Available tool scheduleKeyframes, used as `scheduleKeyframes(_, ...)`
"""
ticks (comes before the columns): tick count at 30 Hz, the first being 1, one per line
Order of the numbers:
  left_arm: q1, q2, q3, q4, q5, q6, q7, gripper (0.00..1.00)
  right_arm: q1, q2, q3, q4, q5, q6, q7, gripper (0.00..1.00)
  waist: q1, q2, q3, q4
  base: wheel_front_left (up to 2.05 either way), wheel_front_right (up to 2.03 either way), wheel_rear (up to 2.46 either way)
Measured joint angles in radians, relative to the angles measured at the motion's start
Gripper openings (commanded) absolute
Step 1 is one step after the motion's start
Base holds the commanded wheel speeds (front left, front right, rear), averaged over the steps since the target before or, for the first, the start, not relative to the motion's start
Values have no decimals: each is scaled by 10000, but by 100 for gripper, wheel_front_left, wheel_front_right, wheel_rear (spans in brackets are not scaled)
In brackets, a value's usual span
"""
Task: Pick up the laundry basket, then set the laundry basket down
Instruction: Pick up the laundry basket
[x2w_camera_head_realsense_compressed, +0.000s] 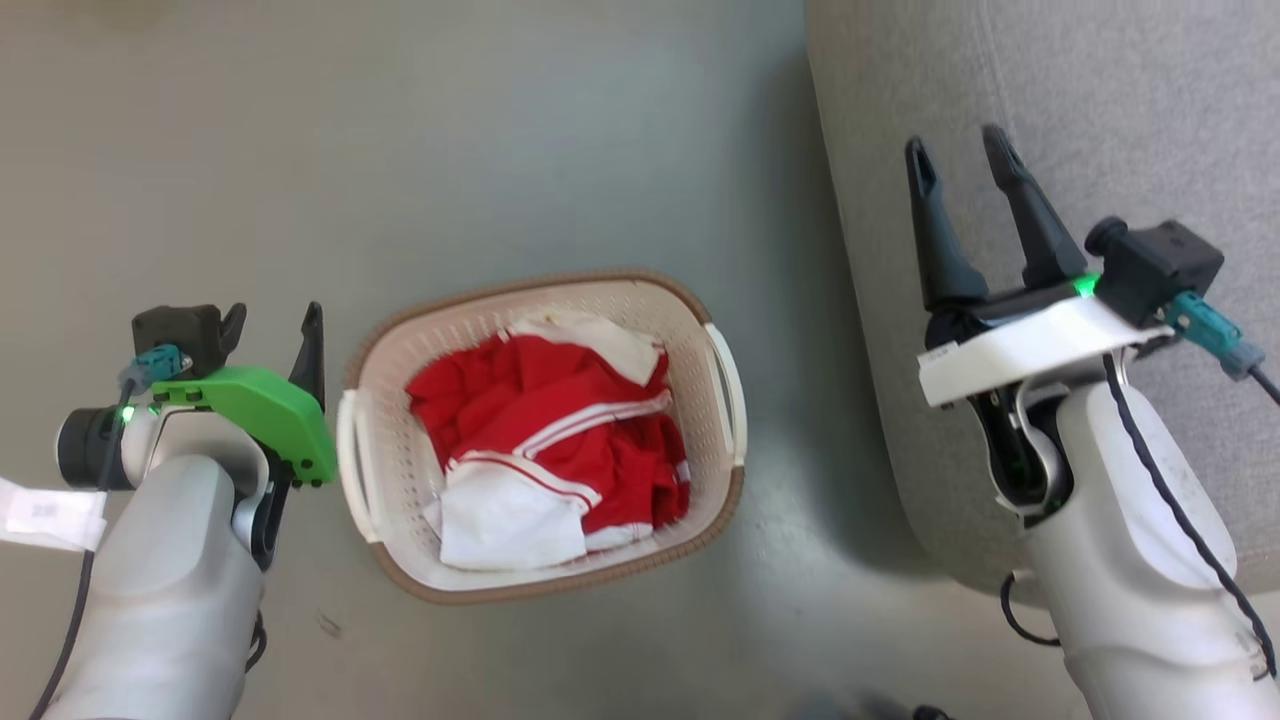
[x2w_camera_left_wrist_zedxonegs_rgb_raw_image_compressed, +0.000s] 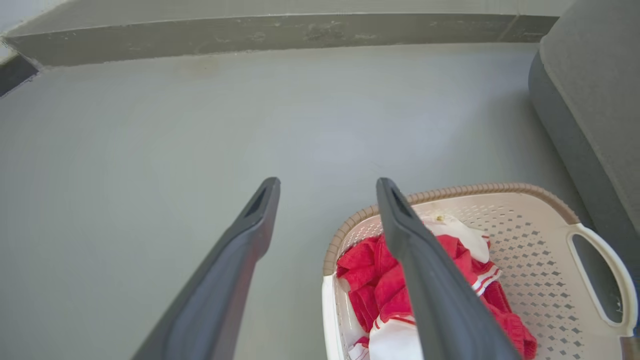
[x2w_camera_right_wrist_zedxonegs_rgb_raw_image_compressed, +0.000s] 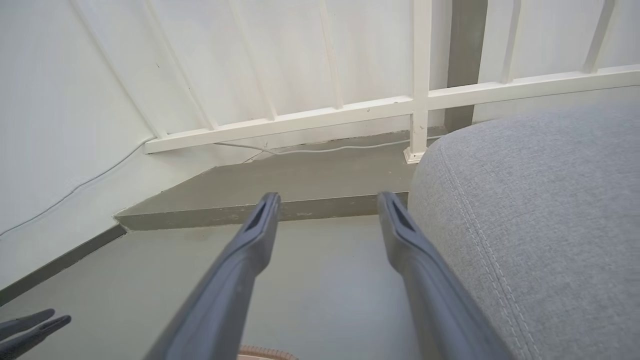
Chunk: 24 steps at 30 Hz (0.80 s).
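Left gripper (x2w_camera_head_realsense_compressed: 276, 312), fingers open and empty, hung beside the laundry basket (x2w_camera_head_realsense_compressed: 395, 400), right gripper (x2w_camera_head_realsense_compressed: 955, 140) likewise open over the grey sofa (x2w_camera_head_realsense_compressed: 1100, 100); pickup looked unstarted, each needing a handle.

Cream perforated laundry basket (x2w_camera_head_realsense_compressed: 385, 420), brown woven rim, white loop handles, upright on floor, holding red-white clothes

No text, brand, number or sign can be read in any view. A white paper tag (x2w_camera_head_realsense_compressed: 45, 512) on a dark cable (x2w_camera_head_realsense_compressed: 85, 590) carries a grey print too blurred to make out. A small sticker (x2w_camera_head_realsense_compressed: 938, 353) on the white plate (x2w_camera_head_realsense_compressed: 1040, 340) below the right gripper (x2w_camera_head_realsense_compressed: 955, 143) is too small to read.
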Motion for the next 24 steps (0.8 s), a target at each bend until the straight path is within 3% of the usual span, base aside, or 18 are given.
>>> scheduleKeyframes(13,1452,-303,842,-2878,94,79,2,100,947,0,-374,311,-138,6,0,100,-1,0,-1785,592,0,0,0)
scheduleKeyframes(24,2694,-299,1902,-5338,380,619,2,100,1615,4,-477,326,-259,8,0,100,-1,0,-3098,939,0,0,0)
